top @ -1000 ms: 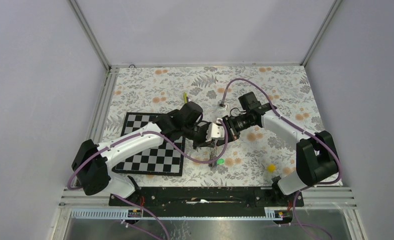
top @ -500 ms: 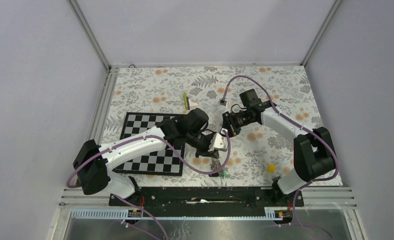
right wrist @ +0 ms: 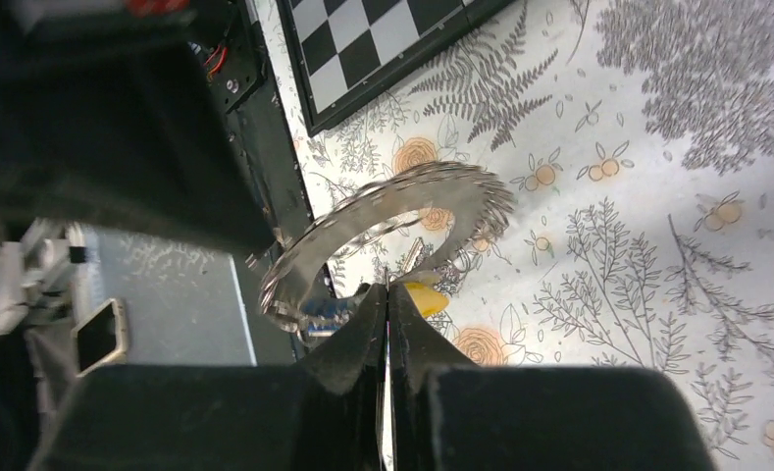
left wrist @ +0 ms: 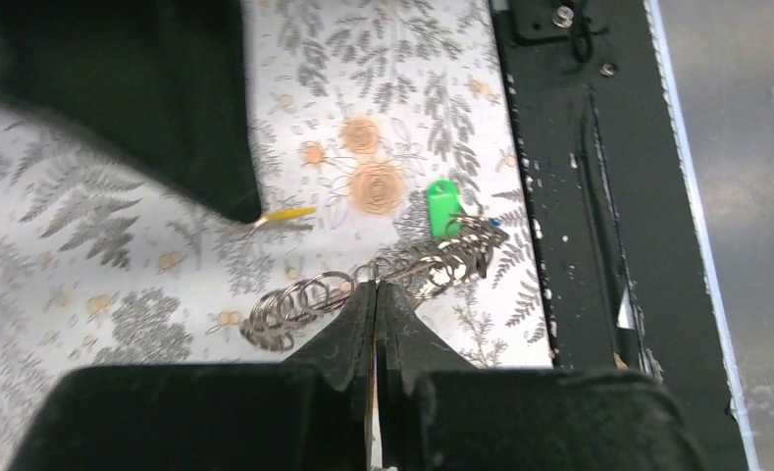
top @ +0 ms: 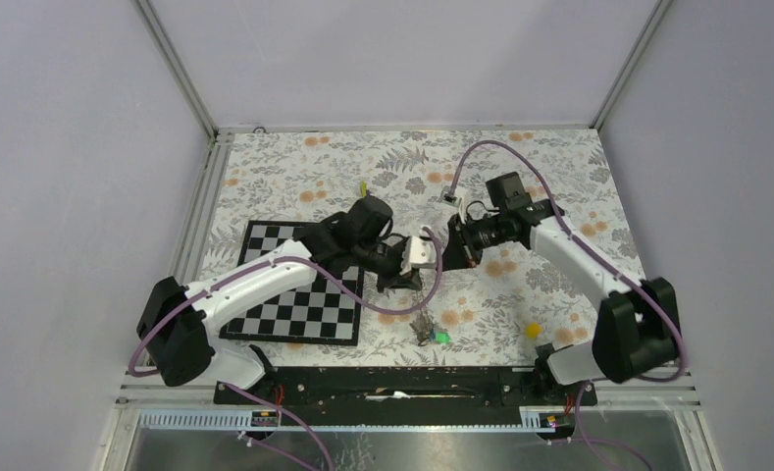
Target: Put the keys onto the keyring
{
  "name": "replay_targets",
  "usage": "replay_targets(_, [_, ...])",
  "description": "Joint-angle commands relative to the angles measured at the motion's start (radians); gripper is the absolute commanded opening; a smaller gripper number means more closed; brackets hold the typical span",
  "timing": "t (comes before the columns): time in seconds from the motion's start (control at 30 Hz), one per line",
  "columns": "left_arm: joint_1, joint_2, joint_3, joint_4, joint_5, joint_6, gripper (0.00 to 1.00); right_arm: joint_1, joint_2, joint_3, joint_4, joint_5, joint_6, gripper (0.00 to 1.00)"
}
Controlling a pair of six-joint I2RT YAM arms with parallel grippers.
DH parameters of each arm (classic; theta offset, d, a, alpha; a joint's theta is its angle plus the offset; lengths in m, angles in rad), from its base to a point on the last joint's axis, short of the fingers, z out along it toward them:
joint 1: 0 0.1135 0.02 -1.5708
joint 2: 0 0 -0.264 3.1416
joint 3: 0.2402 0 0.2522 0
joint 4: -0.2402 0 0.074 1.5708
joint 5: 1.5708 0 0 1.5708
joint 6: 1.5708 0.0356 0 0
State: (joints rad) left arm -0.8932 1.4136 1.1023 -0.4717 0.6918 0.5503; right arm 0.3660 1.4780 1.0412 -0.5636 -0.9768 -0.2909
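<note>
My left gripper is shut on the keyring, a grey toothed metal loop that hangs below it over the floral table. A green key hangs at the loop's far end, and a blue key sits on it too. In the top view the keyring and green key show below the left gripper. Just to their right, my right gripper is shut on an orange-yellow key, its tips close beside the loop.
Another yellow key lies on the table at the near right. A chessboard lies under the left arm. A green-yellow strip pokes out behind that arm. The black base rail runs along the near edge.
The left gripper swung toward the near edge with the keyring, then came back up. The right arm drew back and to the right, its gripper still shut.
</note>
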Motion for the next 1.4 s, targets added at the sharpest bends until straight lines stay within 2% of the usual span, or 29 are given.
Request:
replay_targets(0.0, [0.056,-0.066,0.014,0.109,0.046,-0.084,0.0,-0.001,-0.161,-0.024,-0.02,0.005,-0.119,0.0])
replay_targets(0.13, [0.069,-0.061,0.008,0.157,0.046,-0.141,0.0,0.016,-0.235,-0.026,-0.016,0.007,-0.124,0.0])
replay_targets(0.33, [0.069,-0.042,0.016,0.22,-0.035,-0.239,0.0,0.053,-0.206,-0.035,0.015,-0.003,-0.058,0.0])
replay_targets(0.77, [0.065,-0.038,0.007,0.234,-0.054,-0.255,0.0,0.056,-0.128,-0.028,0.077,-0.043,0.025,0.0])
replay_targets(1.1, [0.066,-0.052,-0.01,0.246,-0.068,-0.26,0.0,0.056,-0.157,-0.04,-0.009,0.019,-0.096,0.0])
replay_targets(1.23, [0.074,-0.062,-0.032,0.253,-0.001,-0.244,0.0,0.056,-0.212,-0.042,-0.052,0.032,-0.18,0.0])
replay_targets(1.37, [0.081,-0.063,-0.04,0.246,0.081,-0.21,0.0,0.056,-0.25,-0.041,-0.057,0.068,-0.193,0.0])
